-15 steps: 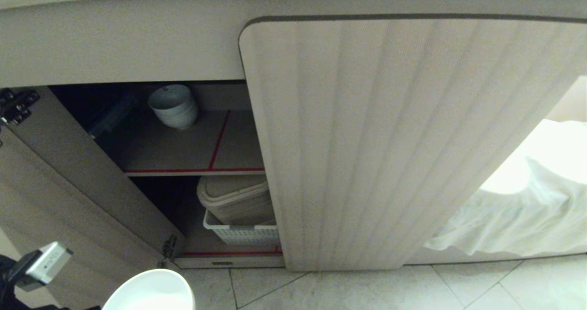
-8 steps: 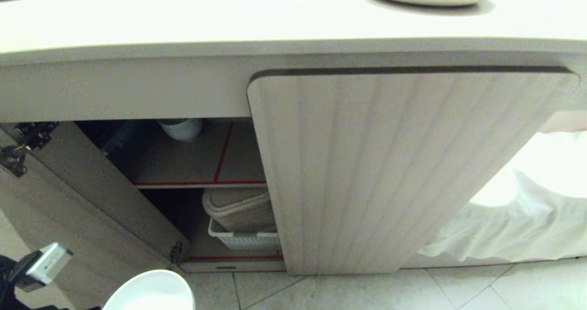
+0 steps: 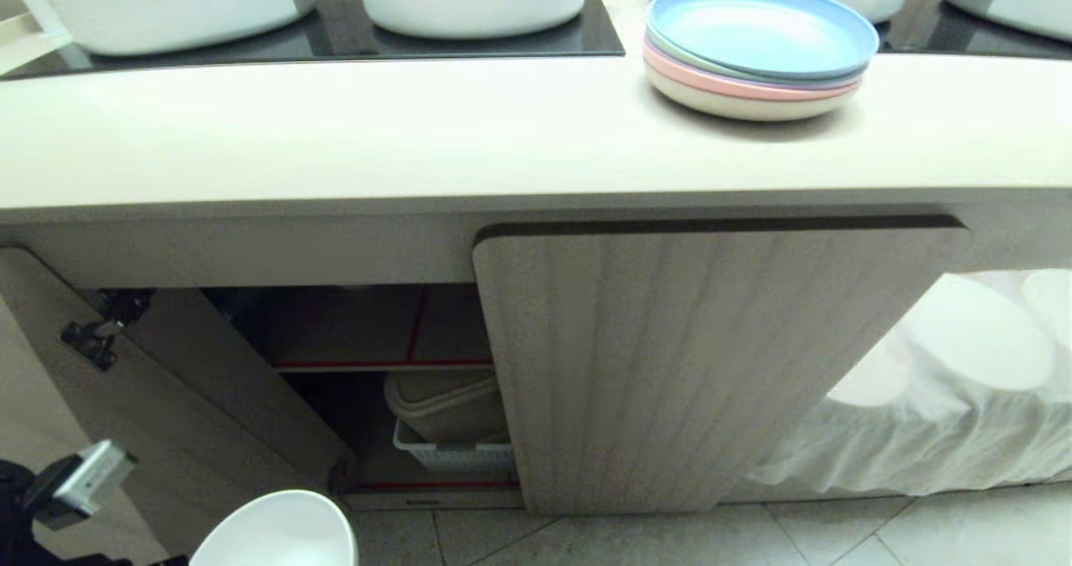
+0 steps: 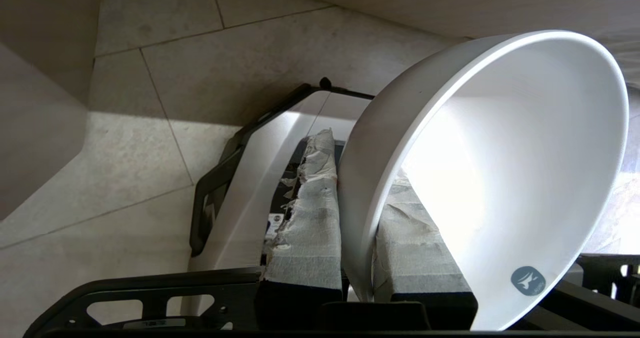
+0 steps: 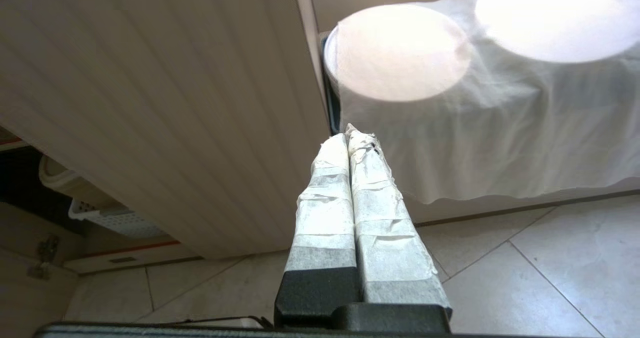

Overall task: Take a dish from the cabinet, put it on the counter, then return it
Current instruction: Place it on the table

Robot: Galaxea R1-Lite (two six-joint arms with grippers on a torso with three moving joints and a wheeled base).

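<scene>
I'm looking at a long pale beige tabletop (image 3: 335, 131) with a stack of blue, pink and cream plates (image 3: 758, 51) on it toward the right and white pots on a black hob (image 3: 469, 34) behind. Below it the cabinet (image 3: 695, 357) has its left door (image 3: 151, 390) swung open, showing red-edged shelves (image 3: 377, 365) and a white basket (image 3: 456, 453) with a beige container in it on the bottom shelf. The floor is pale tile (image 3: 754, 537).

My left pincer (image 4: 357, 238) is low at the left, in front of the open door, clamped on the rim of the white bowl (image 4: 500, 178): one taped finger inside, one outside. The bowl is held in the air, tilted, clear of shelf and tabletop.

My right pincer (image 5: 350, 143) hangs by the closed ribbed door, its taped fingers pressed together on nothing, a white cloth (image 5: 500, 128) beyond.
</scene>
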